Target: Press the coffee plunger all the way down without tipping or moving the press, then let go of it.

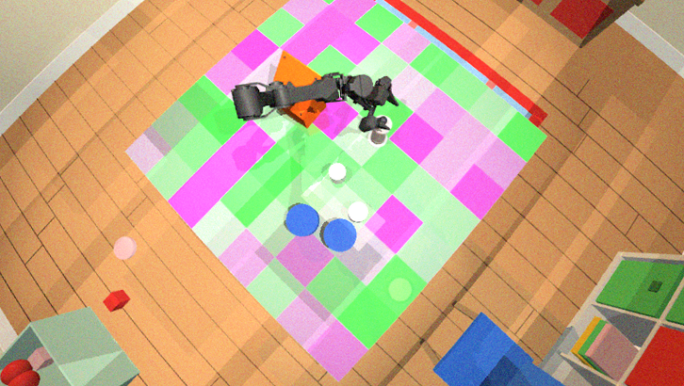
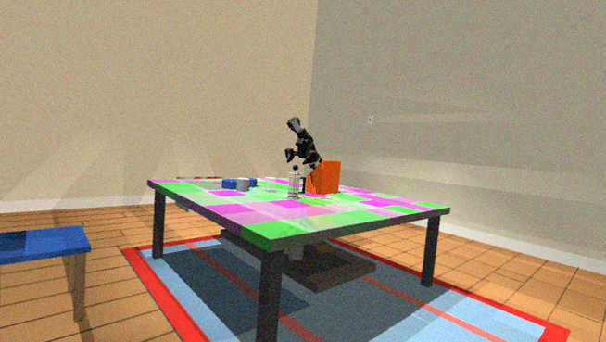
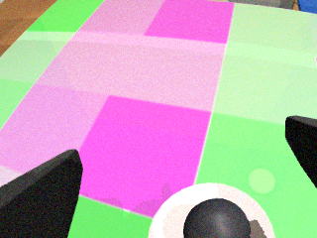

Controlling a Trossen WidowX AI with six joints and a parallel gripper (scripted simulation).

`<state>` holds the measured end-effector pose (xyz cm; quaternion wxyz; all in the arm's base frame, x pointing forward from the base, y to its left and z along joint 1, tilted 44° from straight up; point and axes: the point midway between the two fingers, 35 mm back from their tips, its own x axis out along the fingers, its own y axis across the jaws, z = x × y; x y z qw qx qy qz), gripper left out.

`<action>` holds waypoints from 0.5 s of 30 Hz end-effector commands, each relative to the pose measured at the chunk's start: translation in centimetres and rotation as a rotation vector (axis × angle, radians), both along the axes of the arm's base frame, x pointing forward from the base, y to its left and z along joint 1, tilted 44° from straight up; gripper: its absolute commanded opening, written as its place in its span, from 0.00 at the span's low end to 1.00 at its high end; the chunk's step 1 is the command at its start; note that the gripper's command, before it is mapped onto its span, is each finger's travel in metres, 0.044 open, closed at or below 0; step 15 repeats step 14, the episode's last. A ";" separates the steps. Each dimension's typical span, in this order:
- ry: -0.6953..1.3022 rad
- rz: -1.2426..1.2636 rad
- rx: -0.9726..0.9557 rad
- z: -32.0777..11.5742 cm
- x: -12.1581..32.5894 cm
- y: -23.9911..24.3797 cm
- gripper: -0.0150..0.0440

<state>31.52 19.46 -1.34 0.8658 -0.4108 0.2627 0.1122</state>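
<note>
Directly below spread jaws sits the plunger knob (image 3: 217,232).

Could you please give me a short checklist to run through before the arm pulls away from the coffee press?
1. Gripper open, holding nothing: ok.
2. Black fingers apart from the round black plunger knob: ok, a gap shows on both sides in the wrist view.
3. Knob sits low against the white round lid: not ok, it stands up above the lid.
4. Clear glass coffee press upright on the green and pink checkered table: ok.
5. Plunger fully bottomed: cannot tell, too small in the exterior view.
6. Orange block beside the arm, clear of a straight lift: ok.
</note>
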 end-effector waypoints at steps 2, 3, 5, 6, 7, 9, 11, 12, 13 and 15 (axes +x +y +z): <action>-0.020 0.000 0.016 4.4 -2.1 2.1 1.00; -0.021 0.000 0.015 4.9 -2.5 2.2 1.00; -0.021 0.000 0.014 4.9 -2.7 2.1 1.00; -0.021 0.000 0.014 4.8 -2.7 2.1 1.00; -0.021 0.000 0.014 4.8 -2.7 2.1 1.00; -0.021 0.000 0.014 4.8 -2.7 2.1 1.00; -0.021 0.000 0.014 4.8 -2.7 2.1 1.00; -0.021 0.000 0.014 4.8 -2.7 2.1 1.00; -0.021 0.000 0.014 4.8 -2.7 2.1 1.00; -0.021 0.000 0.014 4.8 -2.7 2.1 1.00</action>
